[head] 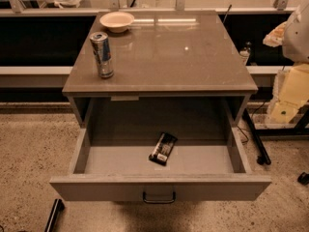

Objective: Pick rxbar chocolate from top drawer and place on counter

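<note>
The square, glossy grey-brown counter tops a grey cabinet, and the wide, shallow grey top drawer beneath its front edge is pulled fully out. A small dark metal handle sits at the centre of the drawer's flat front panel.

The small, flat, black-wrapped rxbar chocolate lies on the drawer floor, out in front of the counter's front edge and about level with the middle of it. It lies flat and at a slant, with its pale-labelled end toward the drawer front and its dark end angled back and to the right. Nothing touches it.

The gripper seems to be the pale, rounded shape cut off by the frame beyond the counter's right edge, nearer the front right corner than the back one. I cannot tell whether it is open or closed. It is well apart from the bar, with the counter's front right corner and the drawer's right wall between the two, and it holds nothing that can be seen.

A tall silver-blue drink can stands upright close to the counter's left edge, toward the front left corner. A shallow cream bowl rests near the back left corner. Pale yellowish parts of the gripper show beyond the right edge.
</note>
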`<action>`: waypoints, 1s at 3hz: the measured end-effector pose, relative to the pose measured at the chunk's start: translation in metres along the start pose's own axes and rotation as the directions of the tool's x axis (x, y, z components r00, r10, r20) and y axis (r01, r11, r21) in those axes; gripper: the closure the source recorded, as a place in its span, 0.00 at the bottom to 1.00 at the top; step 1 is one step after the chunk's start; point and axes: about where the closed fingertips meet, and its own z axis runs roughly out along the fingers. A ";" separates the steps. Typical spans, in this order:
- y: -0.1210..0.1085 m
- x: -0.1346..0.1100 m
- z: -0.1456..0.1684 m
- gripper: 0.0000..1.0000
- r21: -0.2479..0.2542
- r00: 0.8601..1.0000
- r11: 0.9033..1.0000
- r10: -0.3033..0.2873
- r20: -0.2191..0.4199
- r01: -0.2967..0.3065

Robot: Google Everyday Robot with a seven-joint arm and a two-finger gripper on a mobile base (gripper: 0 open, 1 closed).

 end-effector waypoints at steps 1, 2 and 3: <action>0.000 0.000 0.000 0.00 0.000 1.000 1.000 0.000 0.000 0.000; -0.012 0.001 0.026 0.00 0.047 0.996 0.995 -0.082 -0.030 0.084; -0.025 0.002 0.095 0.00 0.058 0.970 0.969 -0.242 0.000 0.241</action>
